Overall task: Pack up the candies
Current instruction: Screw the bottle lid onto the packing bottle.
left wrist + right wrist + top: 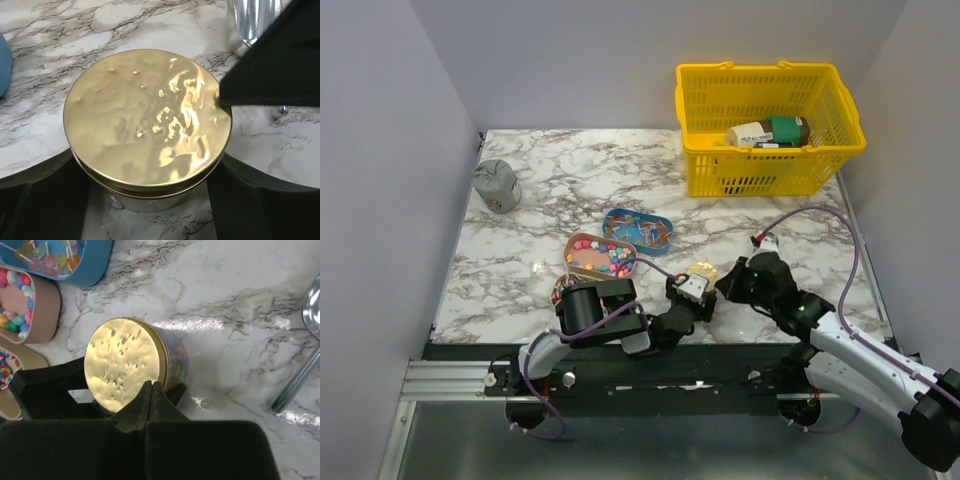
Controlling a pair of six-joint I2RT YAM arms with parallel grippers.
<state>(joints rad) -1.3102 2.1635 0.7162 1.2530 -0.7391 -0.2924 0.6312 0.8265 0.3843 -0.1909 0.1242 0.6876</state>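
A small gold-lidded jar (701, 272) stands on the marble near the front; its lid fills the left wrist view (147, 120). Candies (178, 359) show through its glass. My left gripper (147, 197) is shut on the jar, one finger on each side. My right gripper (151, 386) is shut and empty, its tips touching the lid's rim; it sits just right of the jar in the top view (727, 281). More round candies (605, 258) lie in an open tan tin (47, 315). A blue tin (640, 230) holds stick sweets.
A silver scoop (300, 370) lies right of the jar. A third candy tin (563, 288) is partly hidden under my left arm. A yellow basket (770, 160) with packets stands at the back right, a grey pouch (496, 186) at the back left.
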